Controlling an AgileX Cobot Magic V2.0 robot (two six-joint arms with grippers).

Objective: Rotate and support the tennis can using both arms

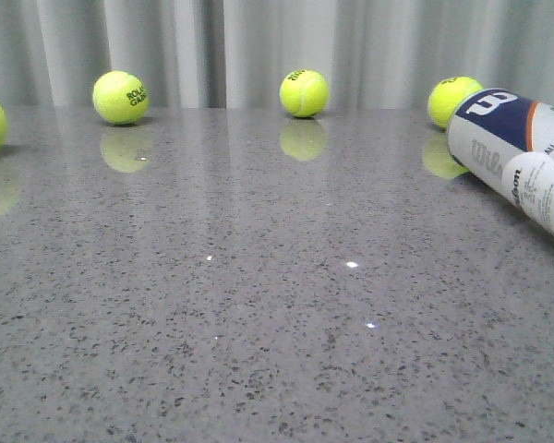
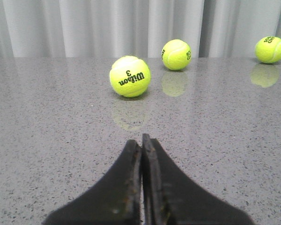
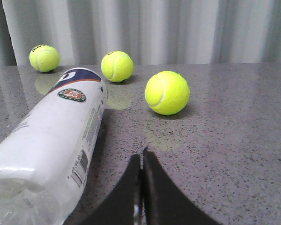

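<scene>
The Wilson tennis can lies on its side on the desk, just beside the right gripper, both grippers pressed together and empty, left gripper apart from it; approach not begun, jaws must part first.

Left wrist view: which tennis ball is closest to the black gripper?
The ball marked "Wilson 3", straight ahead of the shut left gripper; the other two sit farther back by the curtain.
</scene>
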